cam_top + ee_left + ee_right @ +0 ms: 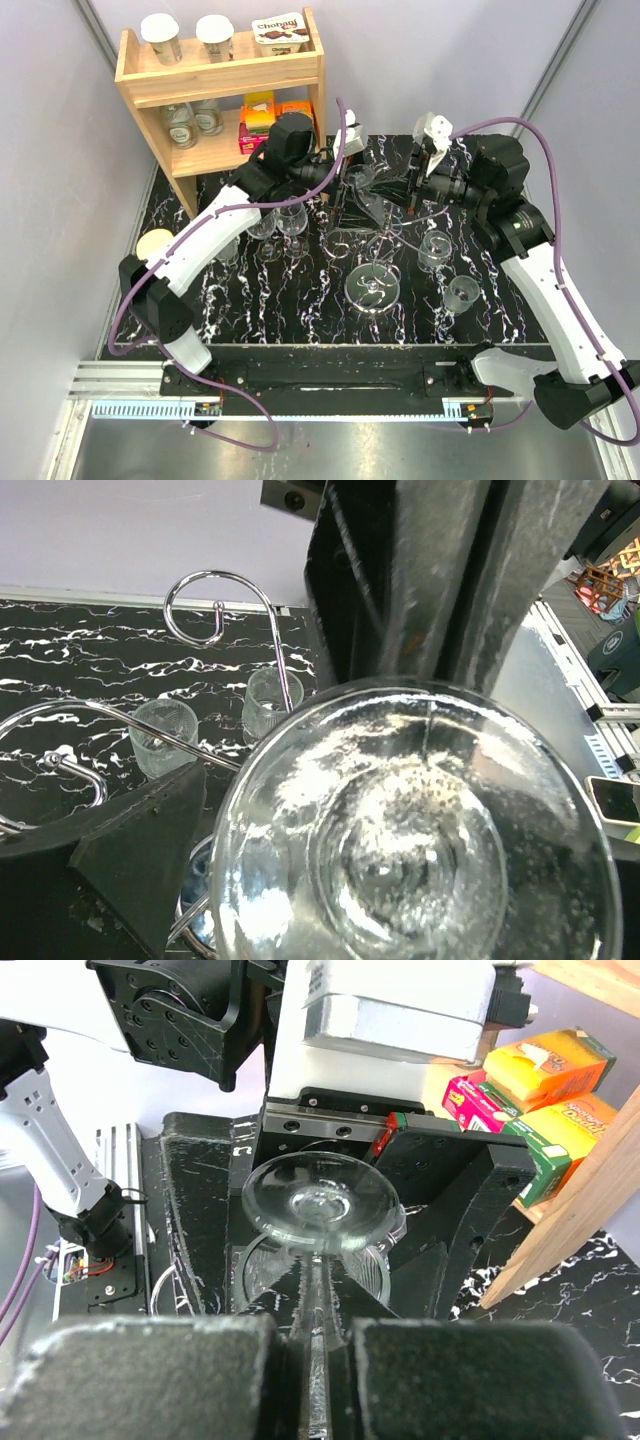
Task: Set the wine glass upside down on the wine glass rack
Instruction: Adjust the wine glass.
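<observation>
Evidently the job is only part done: the wine glass (320, 1200) hangs in the air at the middle of the overhead view, between the two arms. It is not yet hooked onto the wine glass rack (372, 287), whose shiny disc base sits lower in that view. One curled scroll arm (215, 573) of the rack shows empty at the upper left of the left wrist view, with two small tumblers (165, 735) standing on the marbled table (300, 320) beyond it. What is left, I judge, is to carry the glass down to a scroll, slide its stem in so the foot catches with the bowl hanging below, and let go. Whether the glass is already fully inverted I cannot tell; its round foot faces the right wrist camera. The right gripper (315, 1335), at the bottom centre of its own view, is closed tight on the thin stem and carries the glass alone. The left gripper (350, 190) is spread wide, its black fingers (195, 1220) standing on either side of the foot. They look just beside the glass and not clamped on it, though any gap is too fine to be sure of. The foot fills the lower right of the left wrist view.
</observation>
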Robot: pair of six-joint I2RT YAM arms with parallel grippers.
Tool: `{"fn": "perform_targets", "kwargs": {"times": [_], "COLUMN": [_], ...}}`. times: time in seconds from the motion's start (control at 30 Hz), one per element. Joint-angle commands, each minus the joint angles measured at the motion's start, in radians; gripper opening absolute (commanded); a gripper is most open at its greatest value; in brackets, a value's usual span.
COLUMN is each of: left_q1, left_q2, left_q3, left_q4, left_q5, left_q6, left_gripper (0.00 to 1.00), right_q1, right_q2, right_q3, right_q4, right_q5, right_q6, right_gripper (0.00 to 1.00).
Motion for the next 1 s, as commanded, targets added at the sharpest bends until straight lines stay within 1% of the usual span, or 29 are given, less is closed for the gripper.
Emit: {"fn": "perform_targets", "kwargs": {"times": [0.0, 0.2, 0.27, 0.37, 0.4, 0.43, 0.5, 0.6, 0.7, 0.83, 0.97], "left_q1": [-0.031, -0.014, -0.011, -0.014, -0.014, -0.014, -0.014, -0.014, -0.014, -0.012, -0.012], "left_q2": [-0.027, -0.053, -0.053, -0.047, -0.045, -0.045, -0.042, -0.044, -0.041, -0.036, -0.036], "left_q3": [0.019, 0.001, -0.001, 0.002, 0.002, 0.005, 0.005, 0.007, 0.016, 0.027, 0.015], "left_q4": [0.014, 0.009, 0.003, 0.003, 0.003, 0.004, 0.004, 0.004, -0.011, -0.022, -0.014], "left_q5": [-0.007, -0.007, -0.006, -0.004, -0.004, -0.004, -0.001, 0.000, -0.001, -0.001, 0.000], "left_q6": [0.024, 0.024, 0.045, 0.039, 0.039, 0.039, 0.036, 0.038, 0.045, 0.047, 0.041], "left_gripper": [0.99, 0.99, 0.97, 0.96, 0.96, 0.96, 0.97, 0.99, 0.99, 0.99, 0.99], "right_q1": [0.021, 0.019, 0.019, 0.019, 0.019, 0.019, 0.019, 0.019, 0.019, 0.019, 0.019], "right_q2": [-0.015, -0.007, -0.003, 0.001, 0.002, 0.002, 0.004, 0.002, 0.010, 0.019, 0.027], "right_q3": [-0.030, -0.025, -0.024, -0.024, -0.022, -0.022, -0.024, -0.024, -0.025, -0.053, -0.091], "right_q4": [-0.053, -0.058, -0.058, -0.058, -0.059, -0.058, -0.059, -0.058, -0.046, 0.005, 0.065], "right_q5": [-0.036, -0.031, -0.040, -0.046, -0.042, -0.039, -0.034, -0.026, -0.022, -0.016, -0.016], "right_q6": [-0.029, -0.029, -0.028, -0.018, -0.018, -0.015, -0.015, -0.020, -0.015, 0.018, 0.043], "right_gripper": [0.00, 0.00, 0.00, 0.00, 0.02, 0.07, 0.18, 0.26, 0.30, 0.30, 0.26]}}
